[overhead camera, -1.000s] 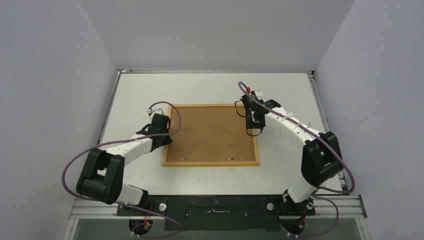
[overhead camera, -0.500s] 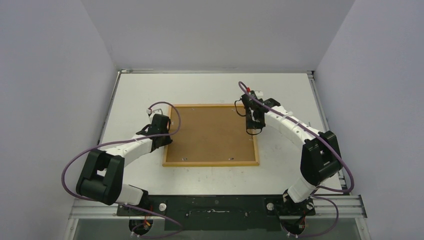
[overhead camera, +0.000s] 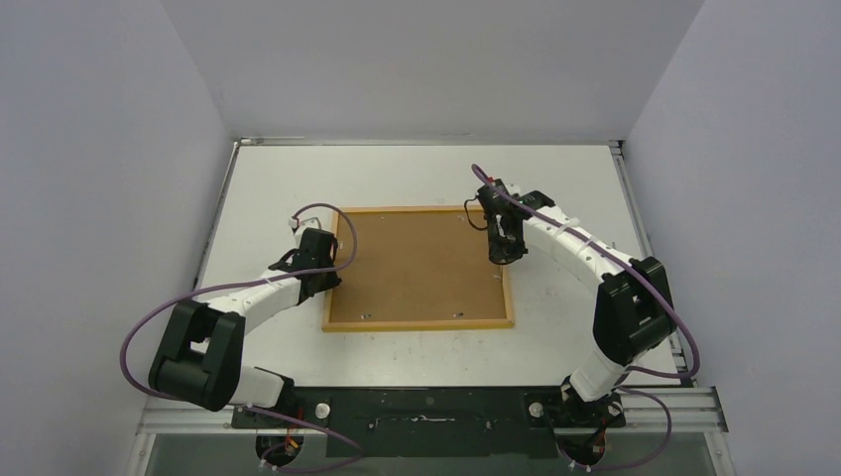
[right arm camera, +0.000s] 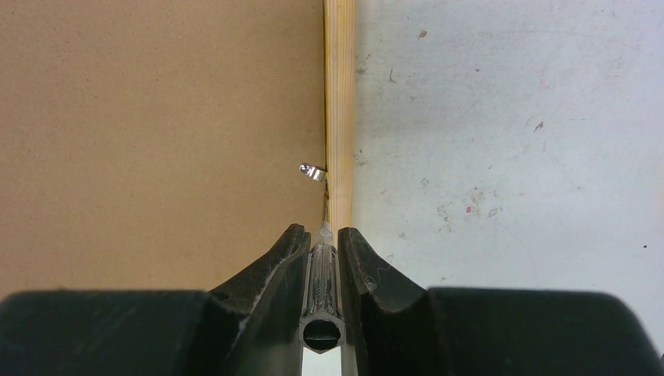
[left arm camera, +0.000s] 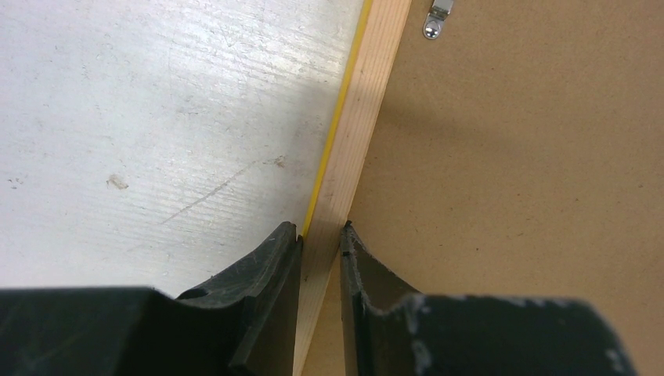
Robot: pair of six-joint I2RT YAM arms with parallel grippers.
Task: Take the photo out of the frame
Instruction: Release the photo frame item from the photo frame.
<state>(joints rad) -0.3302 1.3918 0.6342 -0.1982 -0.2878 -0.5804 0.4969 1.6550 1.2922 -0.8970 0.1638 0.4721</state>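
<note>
The frame (overhead camera: 419, 268) lies face down on the table, brown backing up, with a thin yellow edge showing under its light wood rim (left arm camera: 368, 102). The photo is hidden under the backing. My left gripper (overhead camera: 335, 264) is shut on the frame's left rim (left arm camera: 321, 235), one finger outside and one on the backing side. My right gripper (overhead camera: 502, 254) is shut on a small clear-handled screwdriver (right arm camera: 322, 274). Its tip points at the inner side of the right rim (right arm camera: 339, 94), just short of a bent metal tab (right arm camera: 312, 171).
Another metal tab (left arm camera: 437, 19) sits on the backing by the left rim. Small tabs also show along the near rim (overhead camera: 457, 315). White scuffed table (overhead camera: 565, 178) surrounds the frame, with walls on three sides.
The right wrist has shifted slightly toward the near side along the frame's right edge with the screwdriver. The left arm and the frame have stayed put.
</note>
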